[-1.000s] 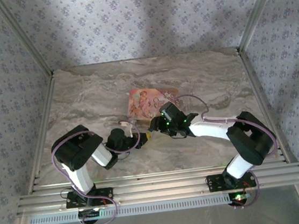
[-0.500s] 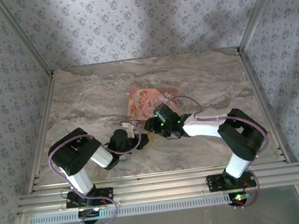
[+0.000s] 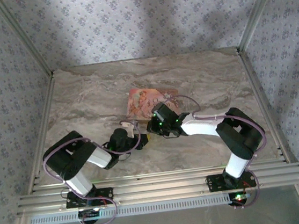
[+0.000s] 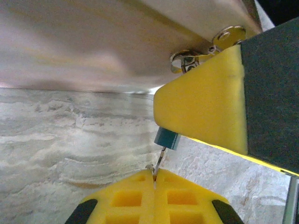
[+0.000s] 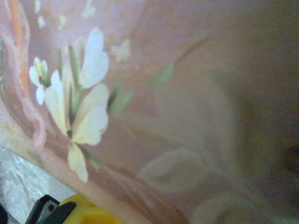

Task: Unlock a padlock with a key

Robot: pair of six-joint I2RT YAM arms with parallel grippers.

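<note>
Padlock (image 4: 167,138): blue body just above the left fingertips, touching the right gripper's yellow finger (image 4: 201,116).
Left gripper (image 4: 154,178): fingers pressed together, pinching the padlock's thin metal stem.
Right gripper (image 3: 151,127): spread cannot be told.
Pink box (image 3: 147,101): just beyond both.

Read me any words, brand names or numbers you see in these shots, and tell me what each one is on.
No text can be read in these pictures.
Pink box: any lettering in its print is too small to read from the top view; the right wrist view gives blurred painted flowers, no letters.
Padlock: no marking visible on its blue body.
</note>
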